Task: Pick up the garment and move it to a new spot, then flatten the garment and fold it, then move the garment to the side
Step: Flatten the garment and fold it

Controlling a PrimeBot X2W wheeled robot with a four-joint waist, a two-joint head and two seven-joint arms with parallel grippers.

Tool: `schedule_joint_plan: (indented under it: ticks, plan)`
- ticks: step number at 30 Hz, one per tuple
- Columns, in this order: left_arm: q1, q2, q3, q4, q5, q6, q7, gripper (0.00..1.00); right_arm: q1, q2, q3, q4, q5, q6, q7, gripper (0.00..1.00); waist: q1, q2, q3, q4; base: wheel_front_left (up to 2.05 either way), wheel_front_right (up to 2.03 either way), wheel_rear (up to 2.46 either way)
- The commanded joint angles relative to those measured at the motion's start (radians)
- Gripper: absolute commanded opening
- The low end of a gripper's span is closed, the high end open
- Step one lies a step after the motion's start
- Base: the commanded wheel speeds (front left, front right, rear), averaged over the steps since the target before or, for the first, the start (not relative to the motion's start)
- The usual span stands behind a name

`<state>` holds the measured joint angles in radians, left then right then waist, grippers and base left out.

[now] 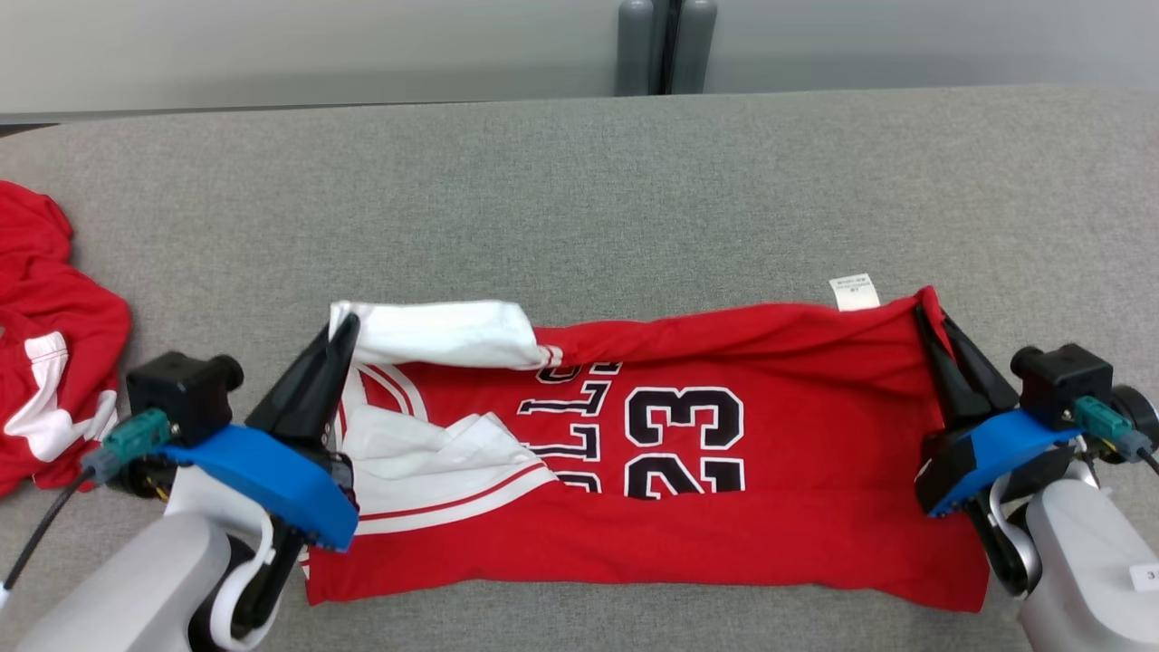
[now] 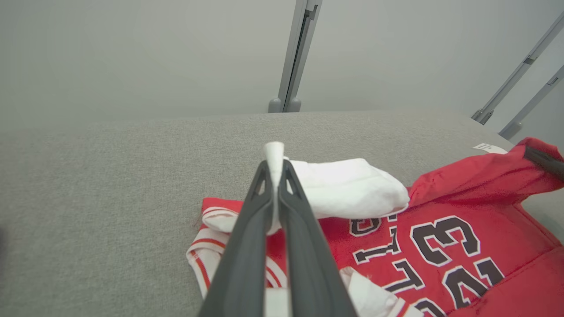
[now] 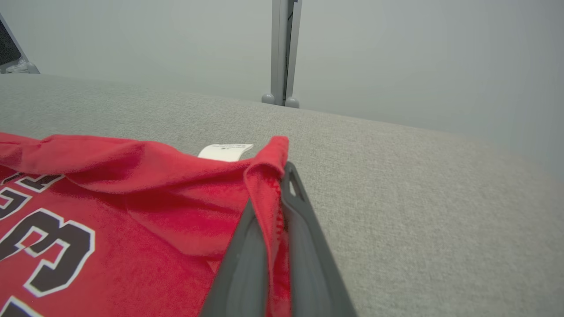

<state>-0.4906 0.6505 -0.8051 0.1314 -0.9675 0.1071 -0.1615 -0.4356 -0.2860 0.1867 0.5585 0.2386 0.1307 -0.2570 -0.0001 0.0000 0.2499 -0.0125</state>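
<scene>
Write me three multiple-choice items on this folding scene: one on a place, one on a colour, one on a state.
1. Where does the other red garment lie, relative to the jersey?
A. on top of it
B. to the robot's left of it
C. to the robot's right of it

2. What colour is the cloth pinched by the left gripper?
A. black
B. grey
C. white

3. What is the state of the right gripper?
A. shut on the jersey's red edge
B. open above the table
C. shut on nothing

Answers:
1 B: the head view shows it by the left edge of the table.
2 C: white fabric sticks out between its fingers.
3 A: the red edge is clamped between its closed fingers.
</scene>
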Motion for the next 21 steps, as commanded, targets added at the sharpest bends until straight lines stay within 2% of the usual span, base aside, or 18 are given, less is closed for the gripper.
schedule_joint_plan:
  ticks: [1, 6, 8, 9, 10, 11, 21]
  plan:
    - [0.037, 0.006, 0.005, -0.014, -0.012, 0.015, -0.011, 0.0, 0.029, 0.006, -0.005, -0.009, 0.006, 0.0, -0.007, 0.0, 0.0001, 0.0, -0.009, 0.0, 0.0, 0.0, 0.0]
    - [0.097, 0.008, -0.005, -0.026, -0.023, 0.032, -0.025, 0.0, 0.068, 0.023, -0.028, -0.048, 0.005, 0.0, -0.01, 0.0, 0.0001, 0.0, -0.023, 0.001, 0.0, 0.0, 0.0]
    - [0.113, 0.002, -0.009, -0.023, -0.028, 0.041, -0.026, 0.0, 0.088, 0.034, -0.05, -0.07, 0.01, 0.0, -0.009, 0.56, 0.0001, 0.0, -0.029, 0.003, 0.0, 0.0, 0.0]
    - [0.118, -0.002, -0.012, -0.021, -0.026, 0.047, -0.027, 0.0, 0.098, 0.039, -0.06, -0.083, 0.013, 0.0, -0.009, 1.0, 0.0001, 0.0, -0.032, 0.004, 0.0, 0.0, 0.0]
    - [0.121, -0.007, -0.014, -0.019, -0.024, 0.052, -0.029, 0.25, 0.109, 0.044, -0.067, -0.094, 0.014, 0.0, -0.009, 1.0, 0.0001, 0.0, -0.035, 0.004, 0.0, 0.0, 0.0]
    - [0.127, -0.011, -0.011, -0.016, -0.026, 0.057, -0.034, 0.98, 0.12, 0.048, -0.075, -0.108, 0.015, 0.0, -0.009, 1.0, 0.0001, 0.0, -0.038, 0.005, 0.0, 0.0, 0.0]
    - [0.181, -0.043, 0.038, -0.003, -0.014, 0.081, -0.09, 1.0, 0.208, 0.07, -0.142, -0.219, 0.008, 0.0, -0.009, 1.0, 0.0001, 0.0, -0.058, -0.001, 0.0, 0.0, 0.0]
